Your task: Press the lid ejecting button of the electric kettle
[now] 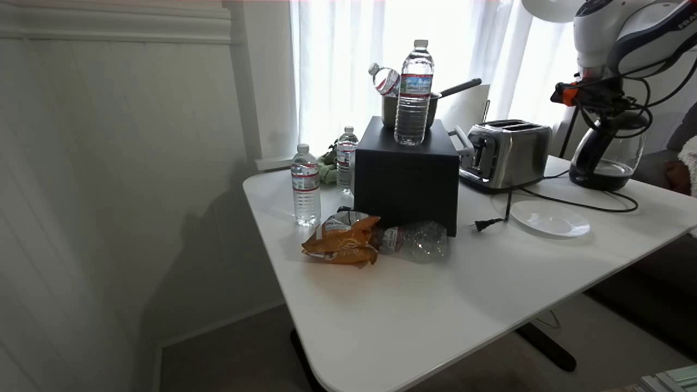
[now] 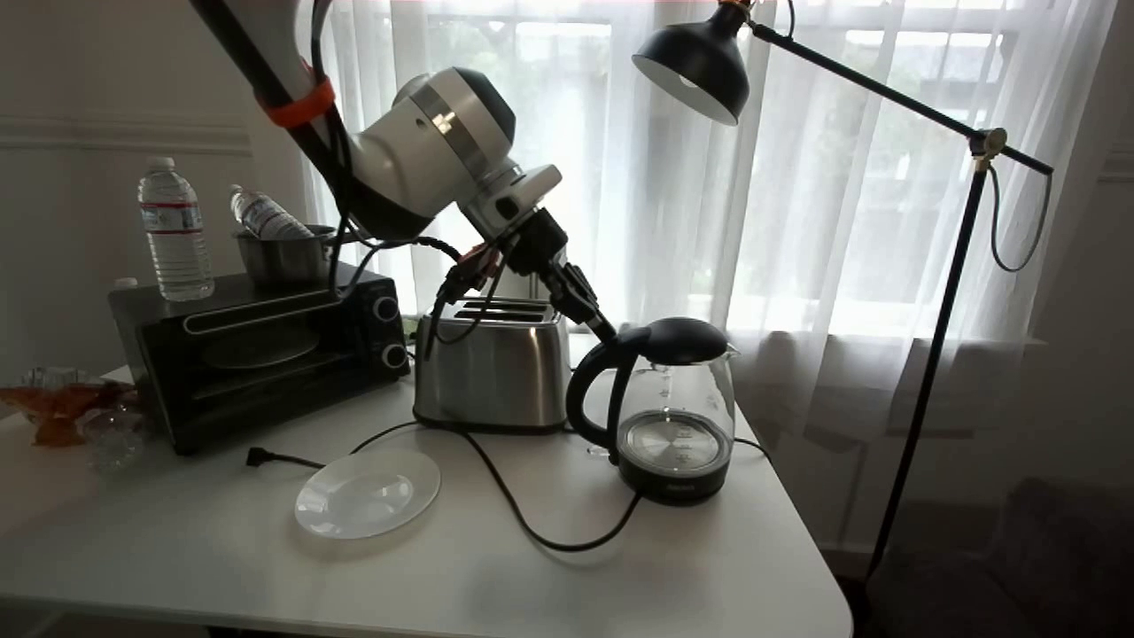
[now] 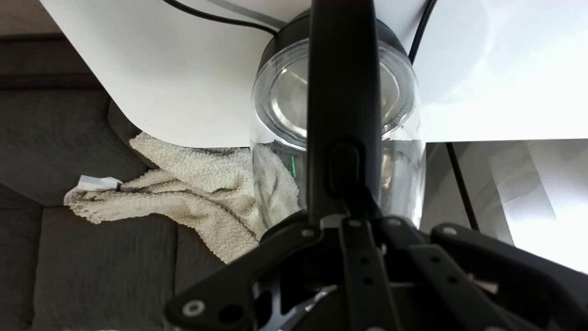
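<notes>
Points the gripper, closed up on nothing, down at the electric kettle just below; cannot tell if touching. Only in the wrist view, shows the button just ahead of the gripper; in both exterior views instead, the toaster beside it.

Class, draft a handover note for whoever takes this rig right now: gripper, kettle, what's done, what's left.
Gripper: jaws shut, nothing held, tips right by what looks like the lid button on the handle; contact unclear.
Kettle: upright on the table, near the toaster, lid closed.
Done: jaws lined up at the button.
Left: press it, probably with a short push, then check that the lid lifts.
</notes>
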You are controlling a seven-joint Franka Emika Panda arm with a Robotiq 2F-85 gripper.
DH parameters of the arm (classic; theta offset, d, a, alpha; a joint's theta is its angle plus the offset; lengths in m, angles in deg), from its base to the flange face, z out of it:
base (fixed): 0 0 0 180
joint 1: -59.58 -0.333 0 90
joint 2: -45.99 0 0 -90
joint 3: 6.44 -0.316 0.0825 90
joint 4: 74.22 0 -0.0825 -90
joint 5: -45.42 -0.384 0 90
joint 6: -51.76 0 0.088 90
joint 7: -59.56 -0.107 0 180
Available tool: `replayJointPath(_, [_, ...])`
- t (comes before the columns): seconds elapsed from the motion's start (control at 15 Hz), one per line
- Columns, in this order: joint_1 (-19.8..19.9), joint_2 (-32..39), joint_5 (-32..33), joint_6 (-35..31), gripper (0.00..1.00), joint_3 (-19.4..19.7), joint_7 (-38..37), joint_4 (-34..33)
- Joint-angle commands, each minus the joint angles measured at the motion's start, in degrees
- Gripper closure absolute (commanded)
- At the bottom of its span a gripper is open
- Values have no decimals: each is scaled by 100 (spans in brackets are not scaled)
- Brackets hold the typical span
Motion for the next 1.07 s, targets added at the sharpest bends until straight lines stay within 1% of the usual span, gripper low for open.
replayJointPath(0.0, [104, 272, 124, -463, 98, 122, -588, 542])
replayJointPath(0.27, [147, 149, 261, -621, 98, 139, -693, 619])
replayJointPath(0.53, [181, -145, 124, -656, 98, 157, -368, 635])
replayJointPath(1.0, [222, -406, -13, -375, 98, 170, 58, 572])
